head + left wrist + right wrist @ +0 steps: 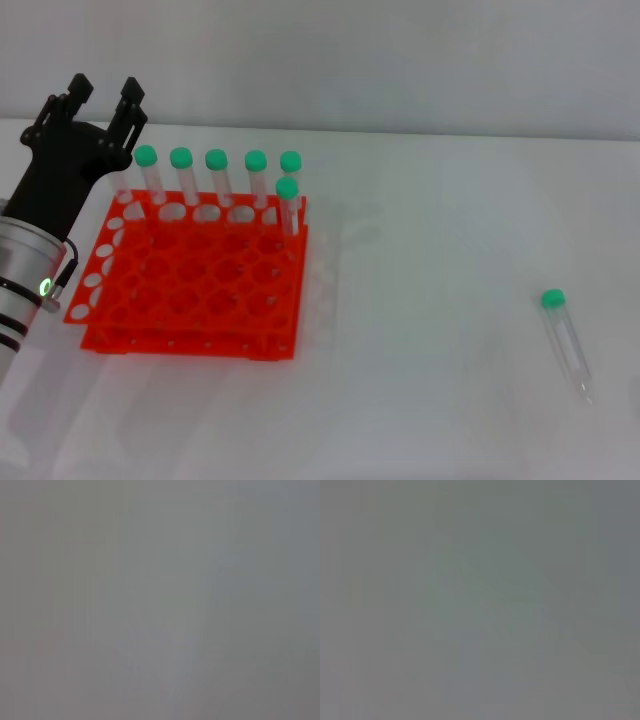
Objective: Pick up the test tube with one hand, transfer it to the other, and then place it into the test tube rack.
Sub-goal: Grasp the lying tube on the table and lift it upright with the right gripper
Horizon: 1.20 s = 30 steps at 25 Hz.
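Loose tube (pixel 566 343) lies flat, well right of rack (pixel 190 285): light, slick, rolls; you grip mid-barrel. Left gripper (pixel 103 105) over rack's far-left corner, jaws apart, empty. Right gripper unseen.

Black forked hand (pixel 102 110) on silver, black-banded, green-lit arm
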Motion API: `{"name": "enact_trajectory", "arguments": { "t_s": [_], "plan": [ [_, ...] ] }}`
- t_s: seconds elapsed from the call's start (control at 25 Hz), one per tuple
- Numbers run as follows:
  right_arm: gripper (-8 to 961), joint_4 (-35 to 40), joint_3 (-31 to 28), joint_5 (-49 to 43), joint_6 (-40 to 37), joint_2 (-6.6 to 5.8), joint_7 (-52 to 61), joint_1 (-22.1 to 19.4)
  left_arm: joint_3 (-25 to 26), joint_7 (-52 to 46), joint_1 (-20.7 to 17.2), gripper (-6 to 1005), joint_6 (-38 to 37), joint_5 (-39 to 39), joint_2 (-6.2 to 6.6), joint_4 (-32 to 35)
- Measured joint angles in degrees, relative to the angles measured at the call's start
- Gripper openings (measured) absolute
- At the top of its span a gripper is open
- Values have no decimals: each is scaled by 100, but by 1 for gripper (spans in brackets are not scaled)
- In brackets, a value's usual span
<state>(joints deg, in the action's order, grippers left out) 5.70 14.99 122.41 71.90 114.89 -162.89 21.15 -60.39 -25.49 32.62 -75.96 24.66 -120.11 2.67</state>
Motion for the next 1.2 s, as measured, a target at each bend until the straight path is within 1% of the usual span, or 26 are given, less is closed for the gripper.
{"name": "enact_trajectory", "arguments": {
  "t_s": [0.12,0.28,0.52,0.6,0.76,0.8,0.84,1.0,1.12,1.2],
  "plan": [
    [861,18,25,-8,-182,-19,115,-44,-62,-56,2,628,-20,37,-4,23],
    [861,54,-33,19,-235,3,48,-89,-87,-31,65,637,3,37,-7,11],
    [860,125,-20,6,-342,-5,54,-105,-62,-51,169,710,36,-33,-9,-34],
    [860,153,29,-16,-249,3,52,-109,-64,-51,202,735,45,-75,-14,-71],
    [860,151,72,-32,-57,8,30,-112,-75,-119,203,861,12,-81,-16,-75],
    [860,253,201,-56,-42,4,86,-103,-78,-155,196,892,11,-71,-16,-75],
    [860,343,305,-72,-56,1,129,-103,-84,-196,176,892,11,-55,-16,-76],
    [860,1045,1089,-124,-208,0,745,-226,-86,-315,50,892,6,-50,-20,-78],
    [861,1966,1755,-250,-372,-12,1673,-476,-87,-412,-65,892,5,-39,-21,-81],
    [861,2791,2066,-595,-536,-27,2462,-667,-87,-434,-114,892,5,-37,-22,-82]
  ]
}}
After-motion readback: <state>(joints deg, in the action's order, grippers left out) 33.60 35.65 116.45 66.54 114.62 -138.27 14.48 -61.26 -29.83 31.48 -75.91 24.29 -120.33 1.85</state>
